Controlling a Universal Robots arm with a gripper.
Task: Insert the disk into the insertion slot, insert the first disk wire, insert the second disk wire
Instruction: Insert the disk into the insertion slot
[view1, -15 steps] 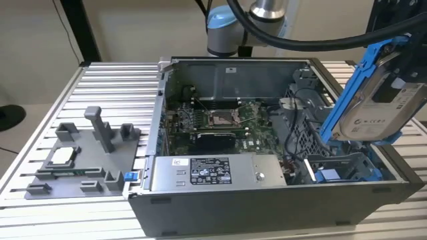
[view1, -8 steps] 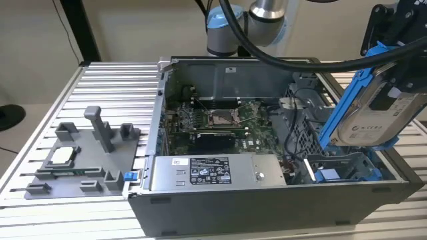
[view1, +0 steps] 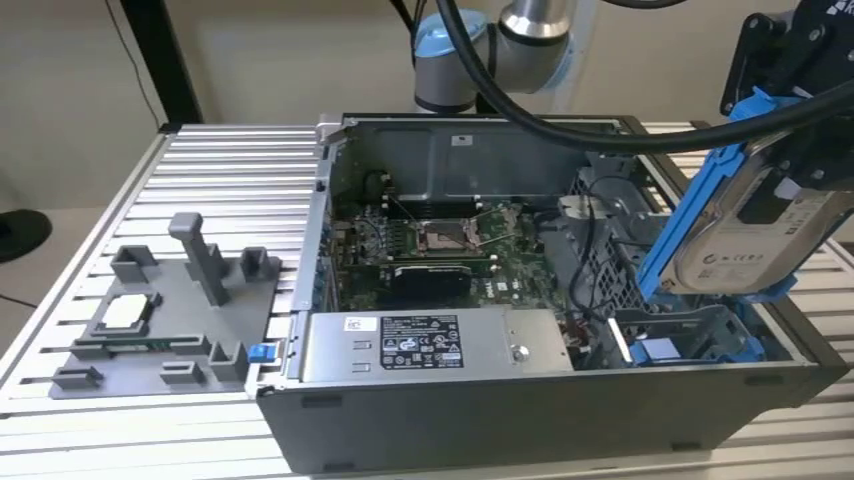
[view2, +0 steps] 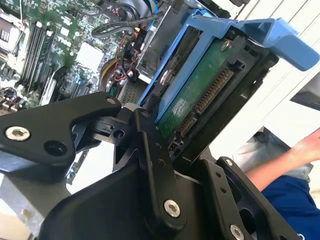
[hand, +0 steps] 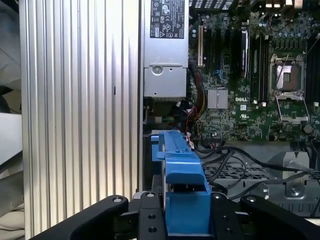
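Print on the white label (view1: 727, 267) of the disk (view1: 718, 212) is unreadable in the exterior view, where the black gripper (view1: 790, 150) pinches this tilted, blue-framed silver drive above the grey metal insertion slot (view1: 694, 338). The second wrist view shows its green circuit board (view2: 190, 100) between the fingers (view2: 155, 165); the first wrist view, its smooth blue plastic frame (hand: 182, 175).

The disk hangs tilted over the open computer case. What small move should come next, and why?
Probably a short lowering toward the slot while reducing the tilt. The pincer is shut on the disk, which in the exterior view hangs tilted in the air, its lower end just above that slot and not yet inside it.
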